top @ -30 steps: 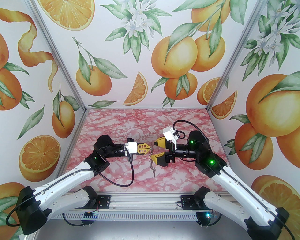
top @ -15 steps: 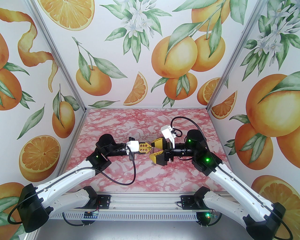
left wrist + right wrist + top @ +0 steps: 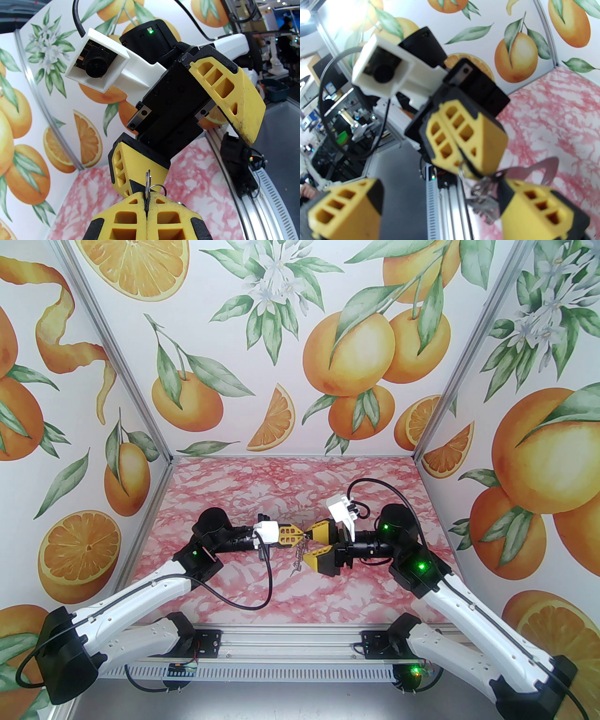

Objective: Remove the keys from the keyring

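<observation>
Keys (image 3: 296, 563) all look attached to the bunch, which hangs in the air over the middle of the table (image 3: 234, 502), just below the tip of the left gripper (image 3: 299, 536). Left gripper is clamped shut on a thin wire ring (image 3: 148, 181) at the top of the bunch, same spot and same grip as a second ago. Can't tell if that ring belongs to a key or to the keyring (image 3: 543, 168). The change is all on the right gripper (image 3: 307, 545). A second ago it was already beside the bunch with jaws open, then it edged left over the bunch. Now it sits a touch back right, jaws still clearly apart, bunch at their mouth, nothing gripped as far as I can see. The bunch reacted: before, it hung long and straight toward the near edge; now it's kinked and swung left of the near finger, so it was nudged or is swinging. Right wrist view is blurred. The curved grey metal piece beside its own finger is probably the keyring loop, with rings and toothed keys just left of it. My read: set-up for a pinch below the left hold, task barely started. Risk: closing on a moving cluster and catching several rings instead of one key.
</observation>
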Controlling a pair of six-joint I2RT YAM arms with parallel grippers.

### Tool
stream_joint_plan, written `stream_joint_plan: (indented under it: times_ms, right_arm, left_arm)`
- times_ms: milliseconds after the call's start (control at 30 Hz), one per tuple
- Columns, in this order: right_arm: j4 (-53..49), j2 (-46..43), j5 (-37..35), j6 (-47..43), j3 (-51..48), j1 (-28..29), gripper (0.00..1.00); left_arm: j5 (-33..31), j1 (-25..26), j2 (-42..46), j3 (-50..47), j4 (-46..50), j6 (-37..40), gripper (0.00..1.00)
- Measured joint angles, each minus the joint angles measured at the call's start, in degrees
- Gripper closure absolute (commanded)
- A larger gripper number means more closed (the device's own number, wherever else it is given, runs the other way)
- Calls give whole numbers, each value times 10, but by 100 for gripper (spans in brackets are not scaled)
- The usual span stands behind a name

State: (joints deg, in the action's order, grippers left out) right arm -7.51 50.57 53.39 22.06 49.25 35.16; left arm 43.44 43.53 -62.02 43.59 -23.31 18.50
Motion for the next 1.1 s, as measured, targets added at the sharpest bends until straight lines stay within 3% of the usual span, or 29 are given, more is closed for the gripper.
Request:
stream_joint_plan:
  times_ms: [167,733,1100]
  right_arm:
    - [-4,0,2,5,0,0,26]
    - [18,-22,7,46,-7,0,33]
    - [-10,-35,-12,23,-1,0,24]
  left_arm:
    - [0,0,0,0,0,0,100]
    - [1,0,0,4,-3,1,100]
    - [8,0,0,9,-1,1,100]
